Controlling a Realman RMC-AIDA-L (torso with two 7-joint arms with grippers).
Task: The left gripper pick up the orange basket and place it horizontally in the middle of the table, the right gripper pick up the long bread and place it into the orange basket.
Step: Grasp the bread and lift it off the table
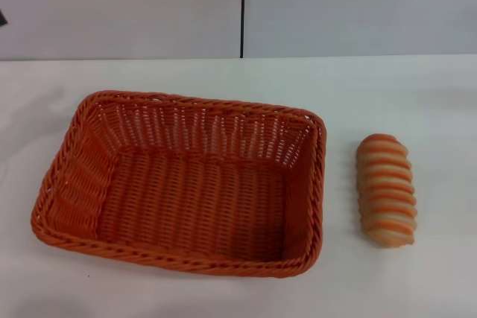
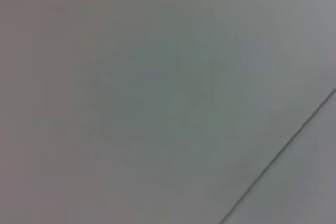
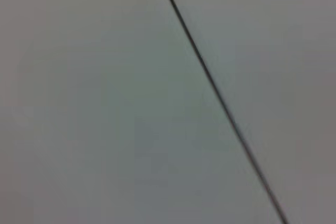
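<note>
Neither claw is in my views, so I cannot tell their state. The orange basket (image 1: 186,184) sits empty, the long bread (image 1: 386,190) just beside it; a blind approach could knock either.

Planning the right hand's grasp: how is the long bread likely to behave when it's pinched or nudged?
The long bread is rounded and oblong, lying alone on the table, so a sideways nudge would probably roll it. Its ridged stripes may give the fingers some purchase. It looks small beside the orange basket, so likely light; whether it is soft cannot be told.
</note>
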